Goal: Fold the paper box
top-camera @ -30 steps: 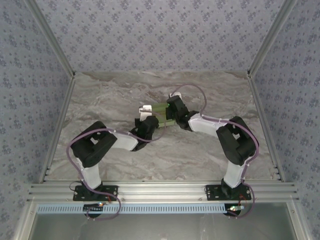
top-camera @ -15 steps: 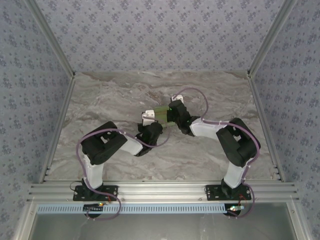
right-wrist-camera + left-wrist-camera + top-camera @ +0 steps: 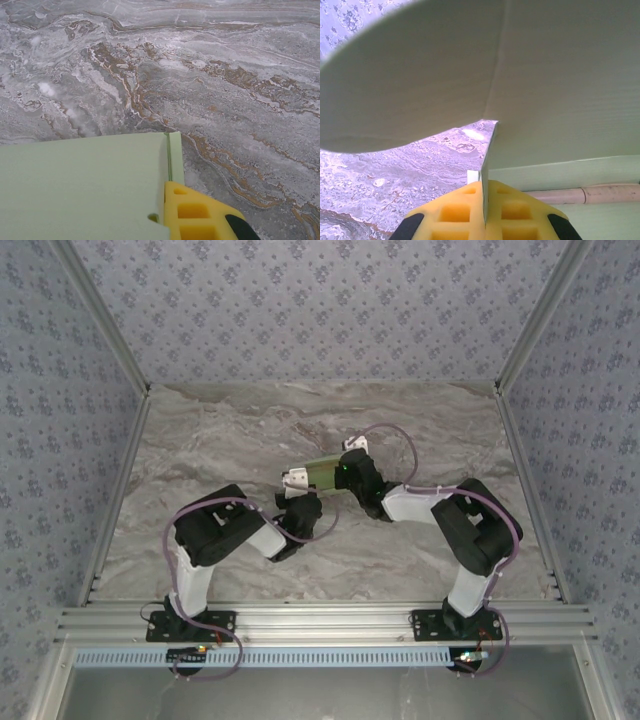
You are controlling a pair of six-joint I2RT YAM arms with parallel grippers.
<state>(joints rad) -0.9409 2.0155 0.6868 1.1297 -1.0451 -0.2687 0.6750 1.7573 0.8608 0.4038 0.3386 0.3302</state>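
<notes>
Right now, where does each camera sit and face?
Top external: above and behind the bases, looking down on the marble table; left arm, right arm show.
Left wrist: on its arm, facing the paper box close up; left fingers show.
Right wrist: on its arm, facing table and box; right fingers show.
Shared: all see the box.

I count one pale green thin-card paper box (image 3: 560, 75), one thin tan wooden stick (image 3: 585, 194) and one grey veined marble worktop (image 3: 225, 75).

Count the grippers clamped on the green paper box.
2. The left gripper pinches a thin edge of the paper box at its left end. The right gripper grips the box's right end. Part of each gripper's fingers is hidden by card.
</notes>
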